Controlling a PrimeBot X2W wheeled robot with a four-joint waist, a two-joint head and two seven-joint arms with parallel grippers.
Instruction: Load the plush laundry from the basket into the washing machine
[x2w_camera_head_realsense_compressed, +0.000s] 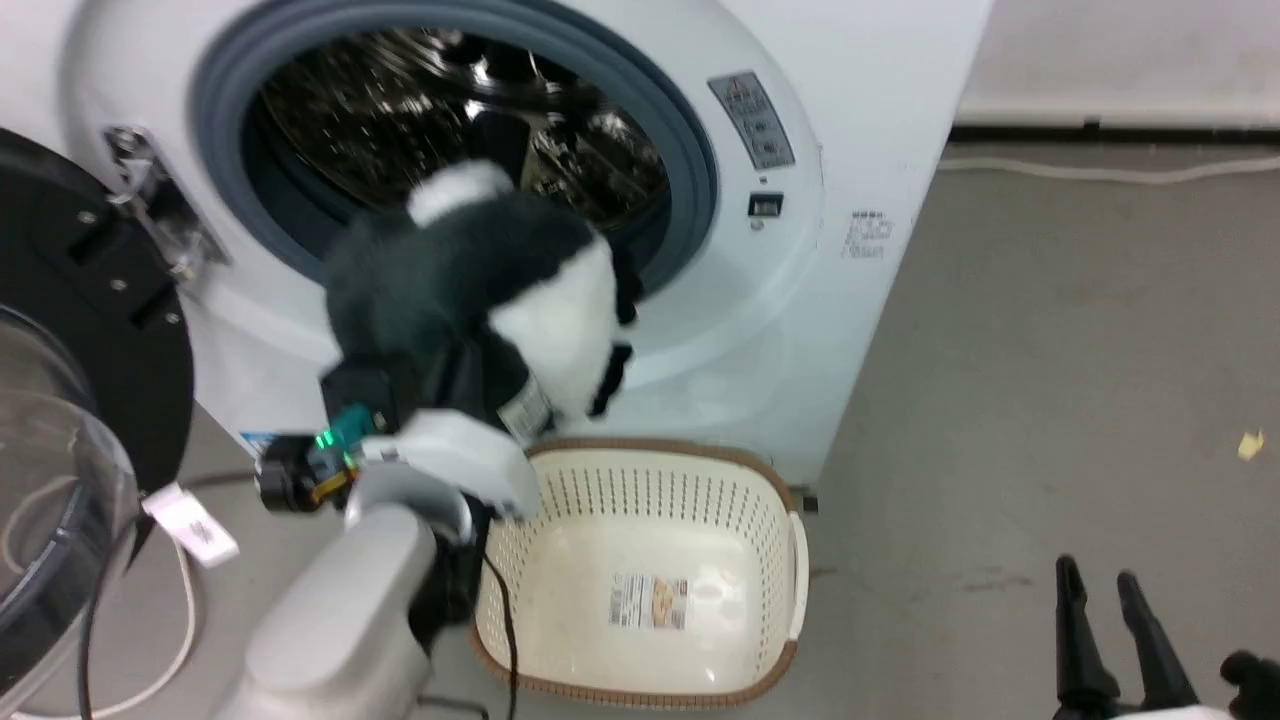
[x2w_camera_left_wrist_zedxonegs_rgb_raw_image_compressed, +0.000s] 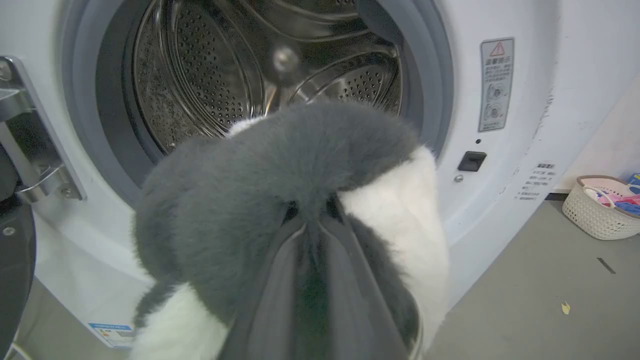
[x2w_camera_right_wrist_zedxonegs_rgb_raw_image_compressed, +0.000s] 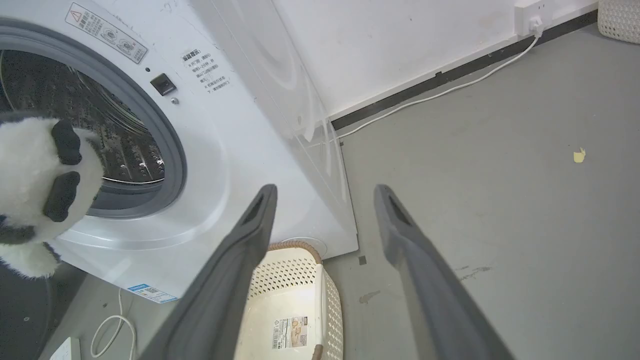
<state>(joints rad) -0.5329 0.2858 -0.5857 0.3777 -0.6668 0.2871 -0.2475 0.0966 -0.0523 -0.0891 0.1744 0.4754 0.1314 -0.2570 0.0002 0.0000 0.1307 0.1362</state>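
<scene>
- Black-and-white fur is what I have in the left pincer (x2w_camera_left_wrist_zedxonegs_rgb_raw_image_compressed: 311, 215): its two fingers close to a narrow point on the plush (x2w_camera_head_realsense_compressed: 470, 270), which is bunched and draped over the tips
- From the head camera the plush hangs in the air above the far left corner of the basket (x2w_camera_head_realsense_compressed: 650, 447) and in front of the lower half of the washer (x2w_camera_head_realsense_compressed: 800, 300) opening; I cannot tell whether its front edge has crossed the grey gasket (x2w_camera_head_realsense_compressed: 690, 150)
- What the next move turns on: the steel drum (x2w_camera_left_wrist_zedxonegs_rgb_raw_image_compressed: 210, 75) lies straight ahead along the left fingers and a little above them, so I judge it to be a push forward and slightly up, over the lower lip
- The plush's long axis runs across the fingers, side to side in the left wrist camera, with fur sagging down on both sides; a white tuft at its top points toward the drum
- That sideways span looks narrower than the opening, so I expect it to pass, though the white flap hanging on the right sits near the gasket and could catch
- The right pincer (x2w_camera_head_realsense_compressed: 1096, 572) is spread wide with nothing in it, low at my right and well apart from the opening, so the left arm is much the nearer one
- The open door (x2w_camera_head_realsense_compressed: 90, 300) stands to the left, beside the left arm
</scene>
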